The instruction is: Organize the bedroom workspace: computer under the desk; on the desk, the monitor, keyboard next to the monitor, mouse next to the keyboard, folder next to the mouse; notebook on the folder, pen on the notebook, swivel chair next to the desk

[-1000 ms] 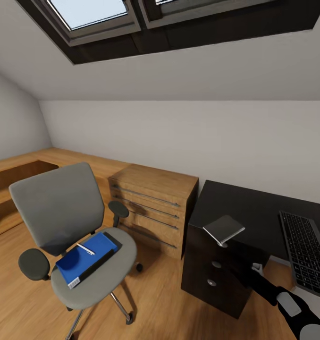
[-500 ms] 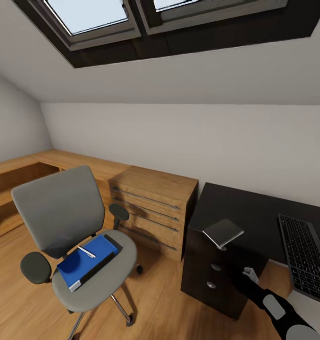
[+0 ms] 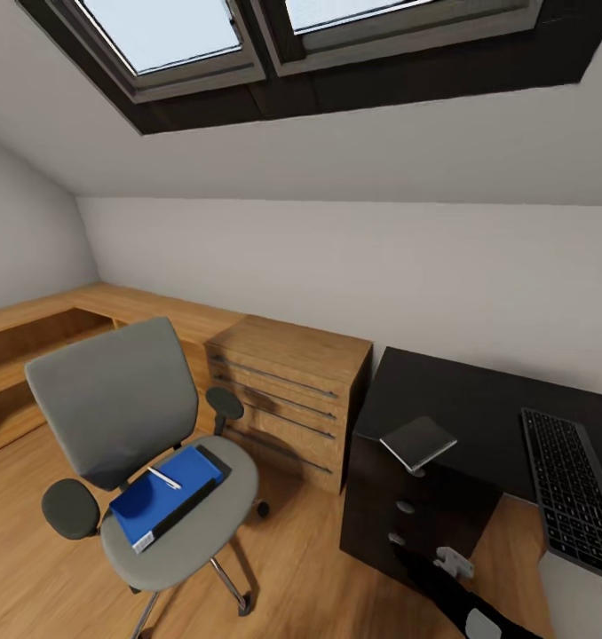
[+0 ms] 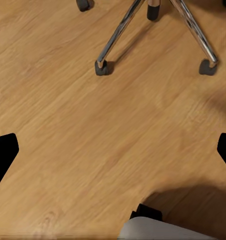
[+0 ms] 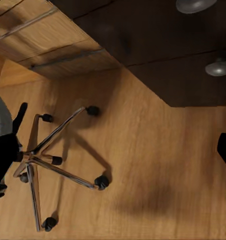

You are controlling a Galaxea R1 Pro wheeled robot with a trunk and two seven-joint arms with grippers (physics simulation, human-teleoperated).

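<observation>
The grey swivel chair (image 3: 123, 408) stands on the wood floor at the left. The blue folder (image 3: 159, 497) lies on its seat with a pale pen (image 3: 163, 477) on top. The black desk (image 3: 470, 390) with its three-knob drawer unit is at the right. The dark keyboard (image 3: 572, 488) lies on it. A thin grey square (image 3: 417, 442), possibly the notebook, overhangs the desk's corner. My right gripper (image 3: 452, 561) hangs low in front of the drawers and is open (image 5: 113, 155). My left gripper (image 4: 113, 150) is open above the floor near the chair's chrome base (image 4: 158, 30). The monitor and mouse are out of view.
A low oak chest (image 3: 288, 390) with bar handles stands between chair and desk. An oak ledge (image 3: 43, 319) runs along the left wall under the sloped ceiling and skylights. A light grey surface (image 3: 581, 603) shows below the keyboard's near end. Chair castors (image 5: 100, 182) spread over the floor.
My right arm has dropped down and back toward the bottom edge of the head view. The head view has tilted up slightly. Chair, folder and pen have not moved.
</observation>
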